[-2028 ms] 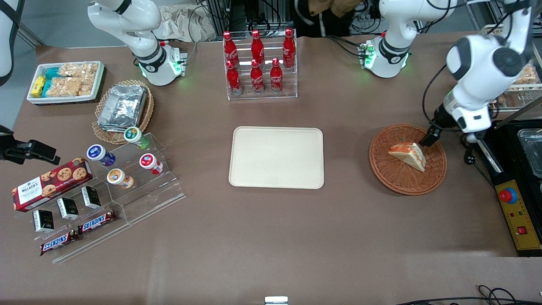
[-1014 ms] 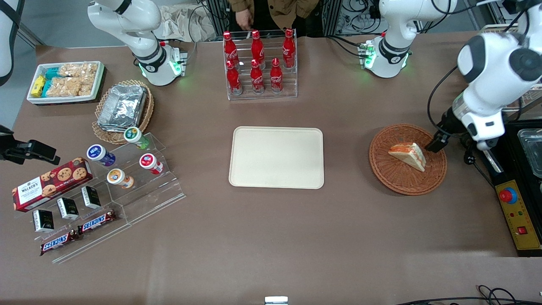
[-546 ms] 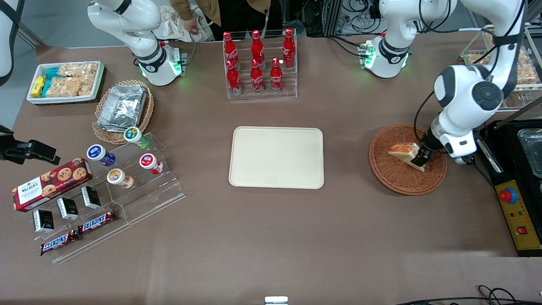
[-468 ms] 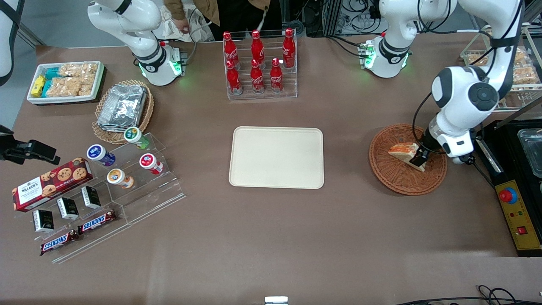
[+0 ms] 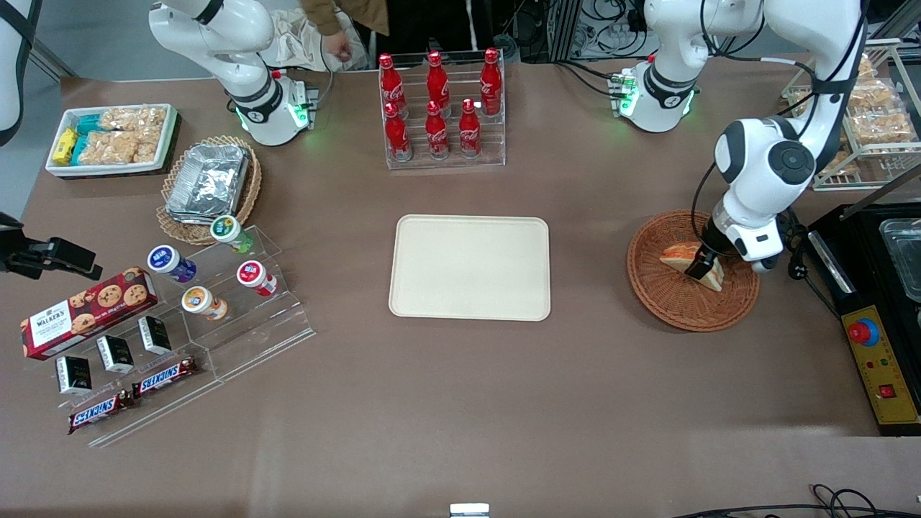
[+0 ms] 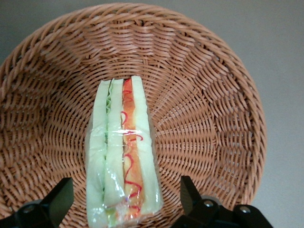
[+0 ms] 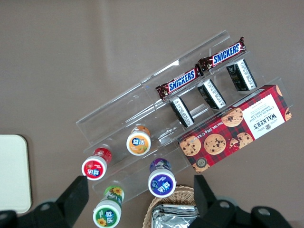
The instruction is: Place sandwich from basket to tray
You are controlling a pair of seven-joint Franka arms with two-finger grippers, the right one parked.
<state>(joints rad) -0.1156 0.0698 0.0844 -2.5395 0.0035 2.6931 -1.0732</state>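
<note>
Looking from the front, I am holding the gripper (image 5: 700, 269) low over the sandwich (image 5: 678, 253), which is lying in the basket (image 5: 658, 295), well apart from the tray (image 5: 469, 267). Checking the left wrist view, the fingers (image 6: 58, 201) are spread, straddling the sandwich (image 6: 122, 156); I am judging that squeezing gently across the bread faces is best.

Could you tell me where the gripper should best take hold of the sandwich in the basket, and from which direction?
Probably from above, across the two flat bread faces of the sandwich. It stands on edge in the basket with its filling layers facing up, so the broad faces are free on either side. The gripper already hangs over it, open, one finger outside each face, apart from it. Closing near the thick end should hold best.
</note>
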